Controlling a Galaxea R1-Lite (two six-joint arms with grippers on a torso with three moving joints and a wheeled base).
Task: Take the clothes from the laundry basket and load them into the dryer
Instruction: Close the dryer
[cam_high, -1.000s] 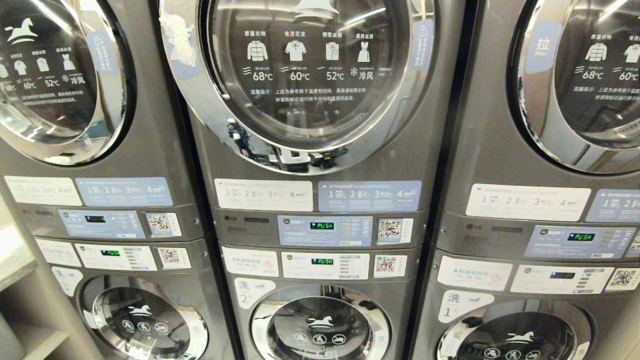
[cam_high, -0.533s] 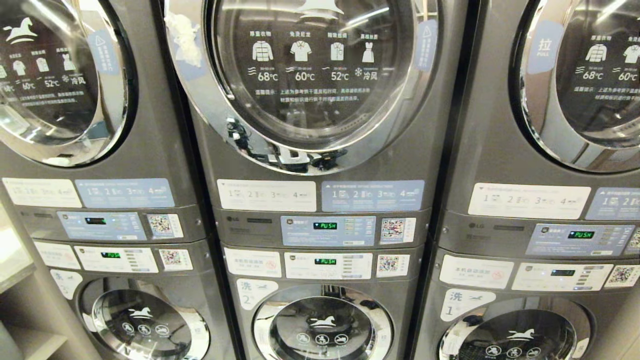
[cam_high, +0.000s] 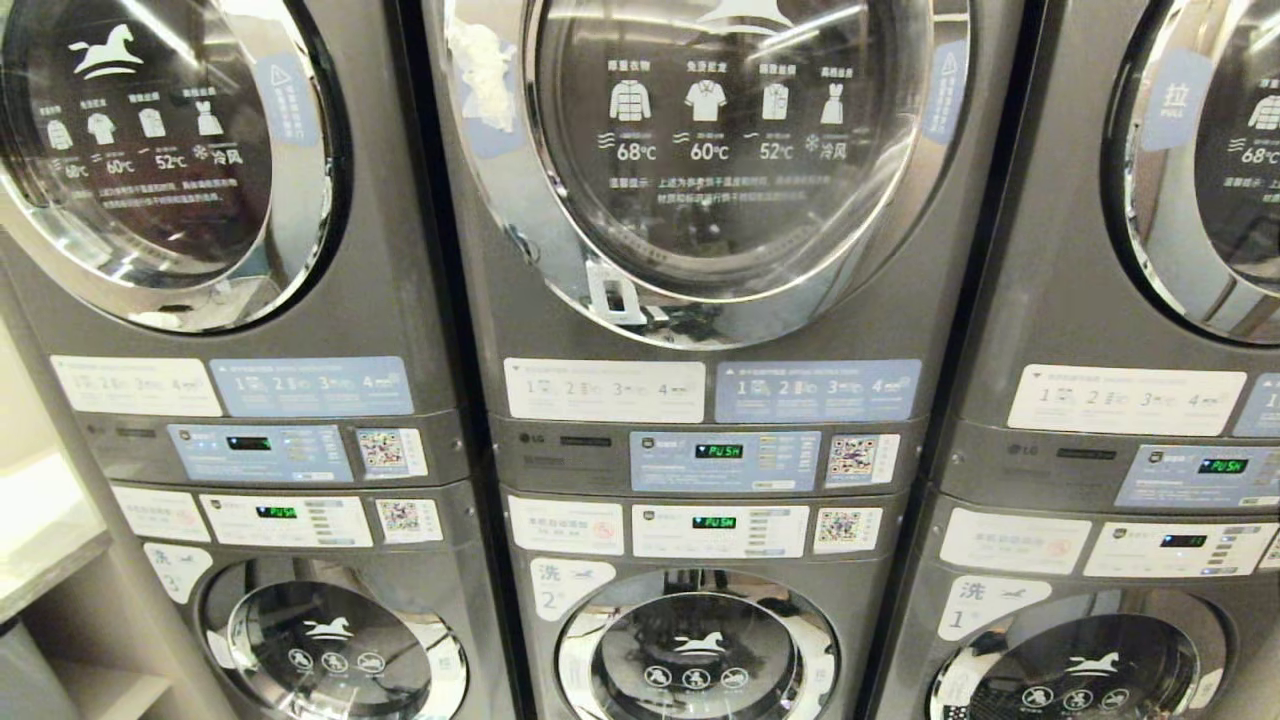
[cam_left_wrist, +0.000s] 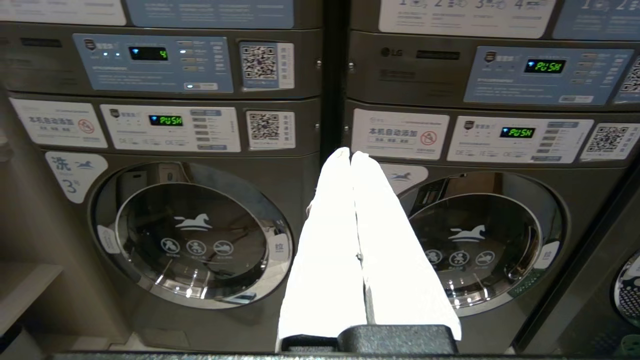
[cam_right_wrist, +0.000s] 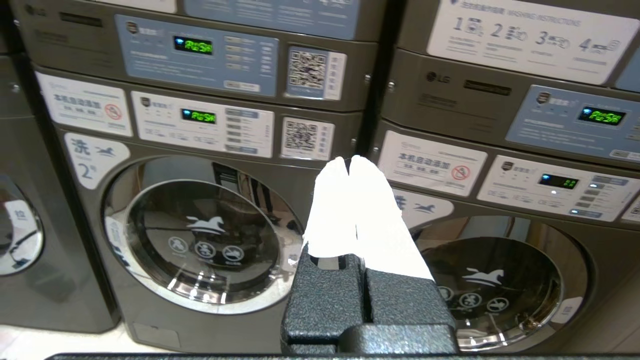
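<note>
I have not started yet: my left gripper (cam_left_wrist: 351, 155) and my right gripper (cam_right_wrist: 348, 161) are both pressed together and hold nothing, the middle dryer door (cam_high: 705, 150) is slightly open, and I see no laundry basket or clothes.

The right gripper (cam_right_wrist: 349, 161) points level at a row of grey stacked machines, its two white fingers (cam_right_wrist: 334, 210) pressed together with nothing between them. Its tips sit in front of the seam between two stacks. To one side is the washer marked 2 (cam_right_wrist: 200, 240), round glass door closed, a horse logo on it. On the other side is a second washer (cam_right_wrist: 495, 280), also closed. Above each, control panels (cam_right_wrist: 200, 50) glow with green displays, beside QR stickers (cam_right_wrist: 306, 69)
</note>
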